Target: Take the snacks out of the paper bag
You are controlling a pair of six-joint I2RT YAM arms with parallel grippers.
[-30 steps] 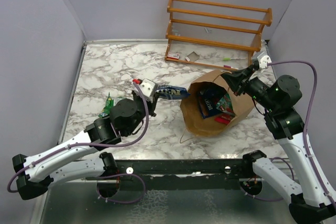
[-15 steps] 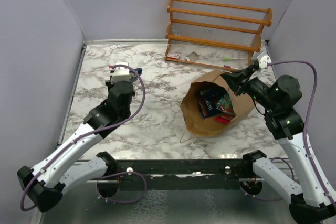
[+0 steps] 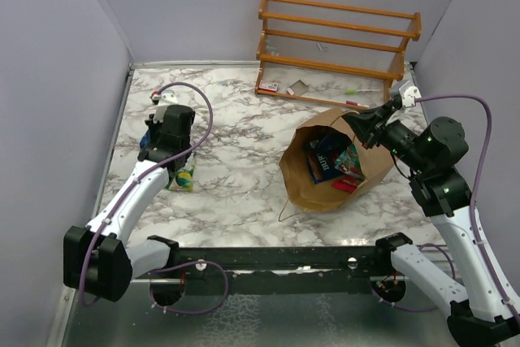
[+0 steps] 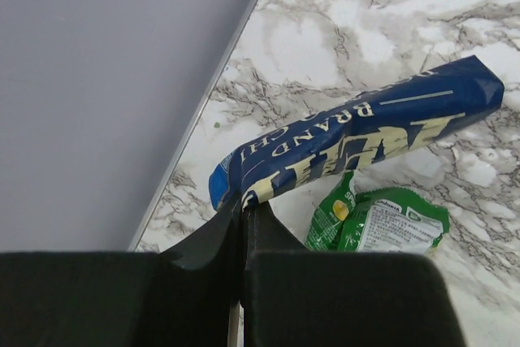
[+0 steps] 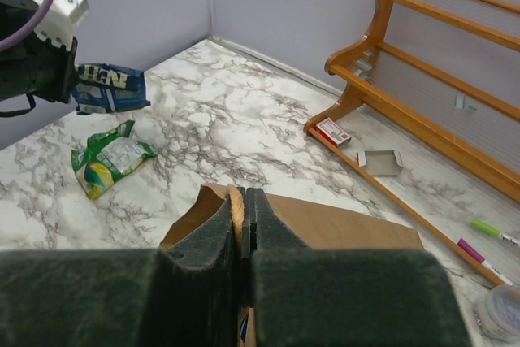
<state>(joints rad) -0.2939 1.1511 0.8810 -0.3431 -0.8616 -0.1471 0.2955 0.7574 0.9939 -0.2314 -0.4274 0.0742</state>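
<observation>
Blue packet (image 4: 357, 140) clamped in left pincer (image 4: 242, 209), arm (image 3: 134, 197) stretched leftward.

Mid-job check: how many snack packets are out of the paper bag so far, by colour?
Dark blue packet, pinched in the left gripper: 1
Green-yellow packet, lying on the table: 1
Total out of the paper bag: 2
</observation>
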